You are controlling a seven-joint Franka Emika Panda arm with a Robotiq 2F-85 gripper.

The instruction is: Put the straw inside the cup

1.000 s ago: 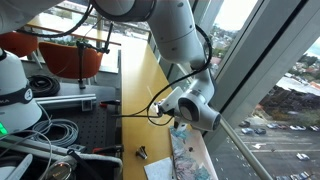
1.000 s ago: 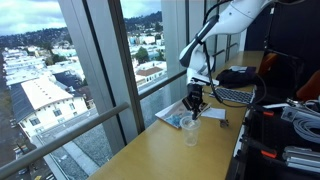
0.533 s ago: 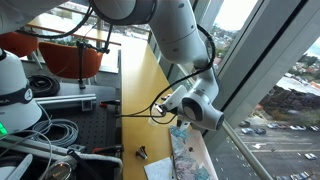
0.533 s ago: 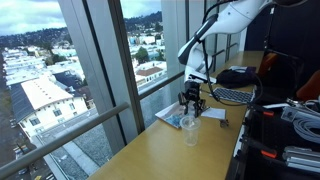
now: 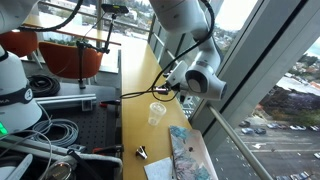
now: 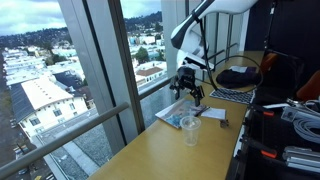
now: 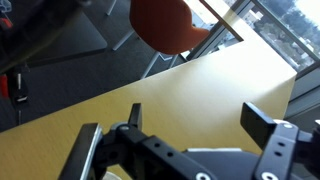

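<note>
The clear plastic cup (image 5: 157, 113) stands upright on the yellow wooden table (image 5: 140, 75), and it shows in both exterior views (image 6: 191, 127). My gripper (image 5: 165, 89) hangs above it, apart from it, and its place over the cup also shows from the opposite side (image 6: 187, 93). In the wrist view the gripper (image 7: 200, 125) is open, with its two dark fingers (image 7: 268, 125) wide apart and only bare tabletop between them. The straw is too thin to make out in any view, and I cannot tell whether it is in the cup.
A colourful booklet (image 5: 188, 156) lies by the window next to the cup, also (image 6: 174, 115). A small dark metal clip (image 5: 141, 153) sits on the table edge. Cables and gear crowd the dark bench (image 5: 60, 120). An orange chair (image 7: 170, 25) stands beyond the table.
The gripper went from shut to wide open and rose away from the cup, which stays where it was.
</note>
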